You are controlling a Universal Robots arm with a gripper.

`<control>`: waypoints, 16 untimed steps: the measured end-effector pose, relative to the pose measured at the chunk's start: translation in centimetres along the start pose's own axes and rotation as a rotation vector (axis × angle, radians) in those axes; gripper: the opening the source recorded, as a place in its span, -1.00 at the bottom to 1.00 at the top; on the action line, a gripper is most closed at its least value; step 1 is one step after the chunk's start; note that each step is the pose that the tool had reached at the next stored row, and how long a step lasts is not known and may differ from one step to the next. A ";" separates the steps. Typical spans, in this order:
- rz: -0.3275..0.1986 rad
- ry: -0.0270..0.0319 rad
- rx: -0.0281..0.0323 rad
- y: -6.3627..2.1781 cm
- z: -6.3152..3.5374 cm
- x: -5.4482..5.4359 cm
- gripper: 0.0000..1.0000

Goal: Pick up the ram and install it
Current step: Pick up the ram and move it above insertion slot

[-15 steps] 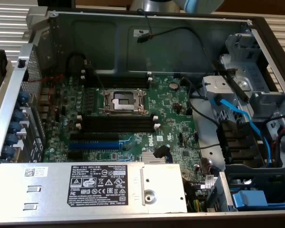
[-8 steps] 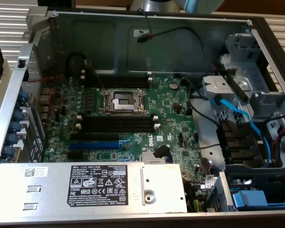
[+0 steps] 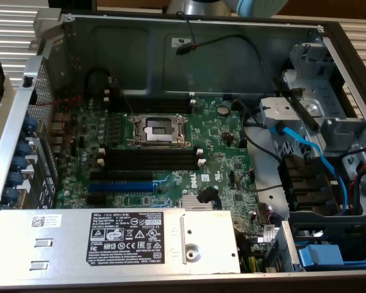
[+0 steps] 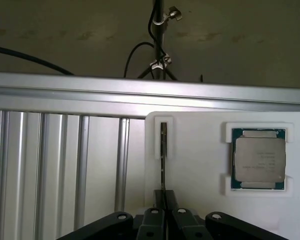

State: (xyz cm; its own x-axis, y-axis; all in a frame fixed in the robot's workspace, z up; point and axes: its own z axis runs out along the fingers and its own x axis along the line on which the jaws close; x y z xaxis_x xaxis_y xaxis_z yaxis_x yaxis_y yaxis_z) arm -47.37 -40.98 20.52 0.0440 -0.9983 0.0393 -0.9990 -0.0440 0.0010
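Ram (image 4: 163, 150) stood on edge in a slot of the white tray (image 4: 200, 150), beside the CPU (image 4: 258, 159). Gripper (image 4: 163, 196) jaws appeared clamped on its near end. Judgement: a straight, untwisted lift would avoid binding. Its long axis ran away from the gripper, towards the rail (image 4: 140, 95).

I see the ram (image 4: 163, 150) edge-on: a thin dark strip standing in a slot at the white tray's (image 4: 200, 150) corner, one end pinched by the gripper (image 4: 163, 194).
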 end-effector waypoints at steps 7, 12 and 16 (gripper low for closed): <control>0.000 0.0027 -0.0010 -0.01 -0.18 -0.2 -0.76; 0.001 0.0040 -0.0012 -0.01 -0.35 -0.2 -0.76; 0.004 0.0128 -0.0015 0.01 -0.74 -0.2 -0.76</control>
State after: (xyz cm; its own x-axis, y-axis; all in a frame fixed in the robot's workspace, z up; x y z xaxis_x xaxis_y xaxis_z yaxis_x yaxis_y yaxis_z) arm -47.40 -40.71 21.25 0.0399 -0.9978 0.0520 -0.9992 -0.0398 0.0023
